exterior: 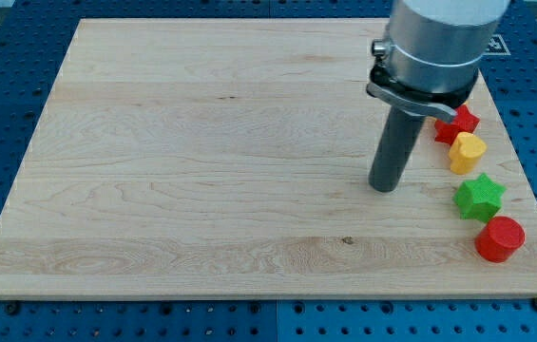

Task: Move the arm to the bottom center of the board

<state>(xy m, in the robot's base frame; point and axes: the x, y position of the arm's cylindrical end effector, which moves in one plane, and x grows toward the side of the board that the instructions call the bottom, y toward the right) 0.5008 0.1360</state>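
My tip (383,187) rests on the wooden board (201,161) in its right half, about mid-height. The dark rod rises from it to the grey arm body (439,38) at the view's top right. To the tip's right, near the board's right edge, stand a red star block (459,121), partly hidden by the arm's clamp, a yellow block (467,151), a green star block (480,197) and a red cylinder (500,238). The tip touches none of them; the yellow block is the nearest.
The board lies on a blue perforated table (2,85) that shows around all its edges. A black-and-white marker (494,44) peeks out behind the arm at the top right.
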